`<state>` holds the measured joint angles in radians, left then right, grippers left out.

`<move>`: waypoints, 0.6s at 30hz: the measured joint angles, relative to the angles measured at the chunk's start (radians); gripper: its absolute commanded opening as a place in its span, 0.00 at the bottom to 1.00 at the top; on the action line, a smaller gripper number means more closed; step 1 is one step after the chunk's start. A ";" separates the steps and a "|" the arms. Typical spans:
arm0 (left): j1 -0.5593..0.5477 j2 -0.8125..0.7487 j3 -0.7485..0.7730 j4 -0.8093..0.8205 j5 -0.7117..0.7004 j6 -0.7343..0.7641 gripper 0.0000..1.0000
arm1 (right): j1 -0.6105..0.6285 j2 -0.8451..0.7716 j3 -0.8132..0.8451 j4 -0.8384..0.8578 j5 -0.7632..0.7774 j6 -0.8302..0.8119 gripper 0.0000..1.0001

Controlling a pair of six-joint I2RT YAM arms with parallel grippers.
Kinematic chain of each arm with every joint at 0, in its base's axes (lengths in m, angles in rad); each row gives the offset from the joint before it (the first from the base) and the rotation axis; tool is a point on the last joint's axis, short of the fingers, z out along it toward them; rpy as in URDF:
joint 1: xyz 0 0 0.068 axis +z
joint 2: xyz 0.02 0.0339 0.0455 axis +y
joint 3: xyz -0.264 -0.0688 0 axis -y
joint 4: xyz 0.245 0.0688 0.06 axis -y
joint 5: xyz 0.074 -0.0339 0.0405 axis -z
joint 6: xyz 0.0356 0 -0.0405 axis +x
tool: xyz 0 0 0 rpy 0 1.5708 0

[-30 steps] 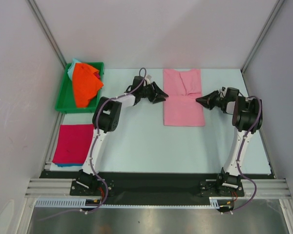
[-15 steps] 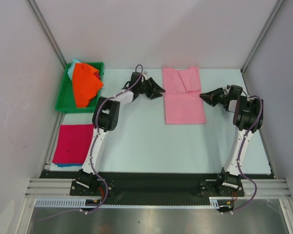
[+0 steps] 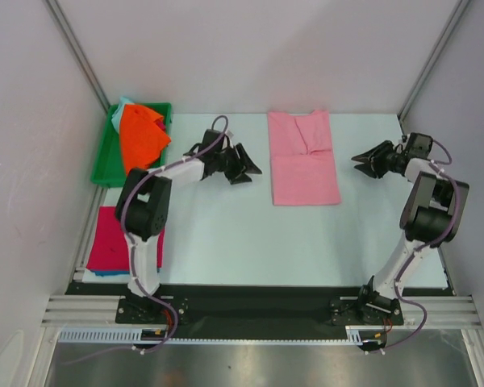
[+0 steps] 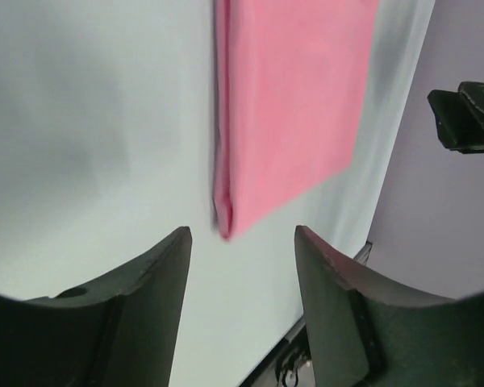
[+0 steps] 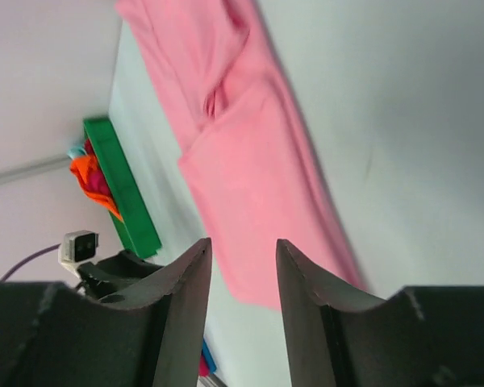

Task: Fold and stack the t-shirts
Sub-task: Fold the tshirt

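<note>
Bases of the left arm [image 3: 143,211] and the right arm [image 3: 429,211] sit at the near edge of the table [image 3: 226,242].

At the near left of the table lies the magenta-red t-shirt [image 3: 113,234], folded to a flat rectangle. A thin teal strip [image 3: 105,273] shows under its near edge. The left arm crosses above its right-hand side.

Further out, right of centre, the light pink t-shirt [image 3: 304,161] lies flat on the table, folded into a long rectangle that runs from near to far. A fold line crosses it about halfway along, and the far half carries creases.

The left gripper [image 4: 242,232] is positioned to the left of this shirt, apart from it, with the tips directed toward it. Its fingers [image 4: 153,306] are spread and nothing is between them. The left wrist view shows only table and one corner of the pink cloth past the gap.

The right gripper [image 5: 244,243] is positioned to the right of the shirt, also apart from it and directed toward it. Its fingers [image 5: 185,306] are spread with a narrower gap and grip nothing.

At the far left stands the green tray [image 3: 103,165]. It holds the bright orange t-shirt [image 3: 141,141], crumpled. Pale teal cloth [image 3: 123,103] shows at the tray's far left corner.
</note>
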<state>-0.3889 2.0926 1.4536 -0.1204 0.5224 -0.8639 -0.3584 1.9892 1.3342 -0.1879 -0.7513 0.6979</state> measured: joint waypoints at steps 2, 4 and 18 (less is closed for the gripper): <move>-0.051 -0.120 -0.143 0.042 -0.035 -0.042 0.62 | 0.023 -0.124 -0.105 -0.018 0.016 -0.013 0.45; -0.103 -0.204 -0.266 0.112 -0.063 -0.103 0.63 | 0.045 -0.232 -0.232 -0.011 0.022 -0.016 0.46; -0.257 -0.191 -0.453 0.393 -0.266 -0.508 0.53 | 0.075 -0.303 -0.589 0.101 0.084 0.077 0.48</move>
<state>-0.6464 1.9015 1.0008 0.2729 0.2562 -1.3716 -0.2832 1.6867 0.7452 -0.0868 -0.6678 0.7746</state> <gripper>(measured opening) 0.527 0.473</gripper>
